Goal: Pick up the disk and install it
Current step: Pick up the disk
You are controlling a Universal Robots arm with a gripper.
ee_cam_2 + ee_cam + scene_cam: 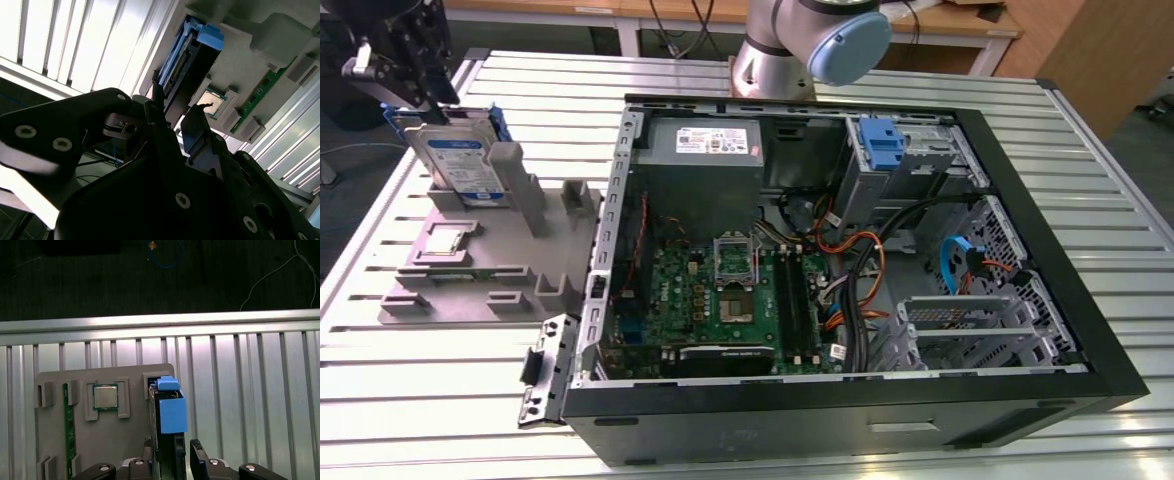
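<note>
Gripper (424, 100) – fingers (197, 452) held parted, one set to each side of the disk's upper edge in the first wrist view | disk (460, 160) – stood upright in the grey fixture (480, 270) on the slatted table (440, 400), placed to the exterior view's left of the open computer case (854, 400)

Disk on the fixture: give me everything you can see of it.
The disk is a flat silver hard drive with a blue-and-white label, in a blue plastic carrier frame along its edges. It stands upright on edge in a slot of the grey holder fixture, outside the open computer case, at the exterior view's left. The claw is at its top edge; contact cannot be judged.
</note>
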